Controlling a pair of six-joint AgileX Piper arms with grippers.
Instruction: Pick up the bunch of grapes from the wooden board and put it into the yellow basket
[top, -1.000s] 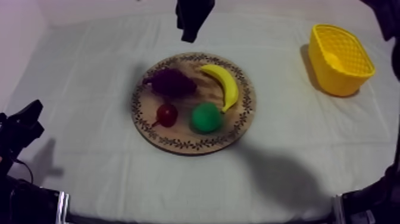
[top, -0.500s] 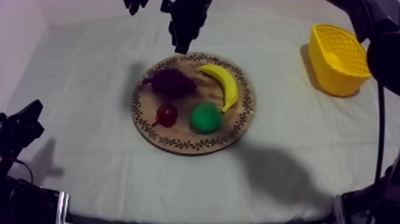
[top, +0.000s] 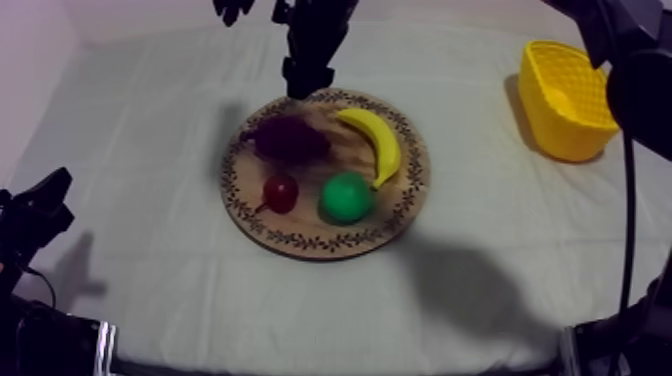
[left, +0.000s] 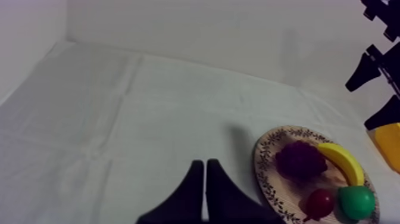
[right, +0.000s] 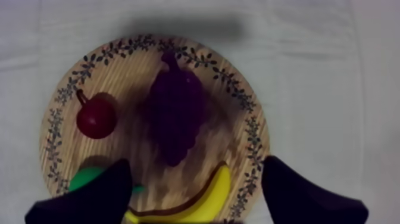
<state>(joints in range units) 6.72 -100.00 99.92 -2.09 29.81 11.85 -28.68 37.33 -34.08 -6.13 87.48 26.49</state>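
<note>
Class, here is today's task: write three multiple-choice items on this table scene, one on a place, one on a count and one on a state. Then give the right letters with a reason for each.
1. The bunch of grapes lies:
A. on the wooden board
B. off the board
C. hanging in the air

2. Toy fruits on the board:
A. two
B. three
C. four

3. The right tool has its fingers:
A. open
B. shut on the grapes
C. shut on nothing

Answers:
1 A: the grapes rest on the wood inside the patterned rim.
2 C: the board holds the grapes, a banana, a small red fruit and a round green one.
3 A: the fingers stand apart above the board, gripping nothing.
</note>
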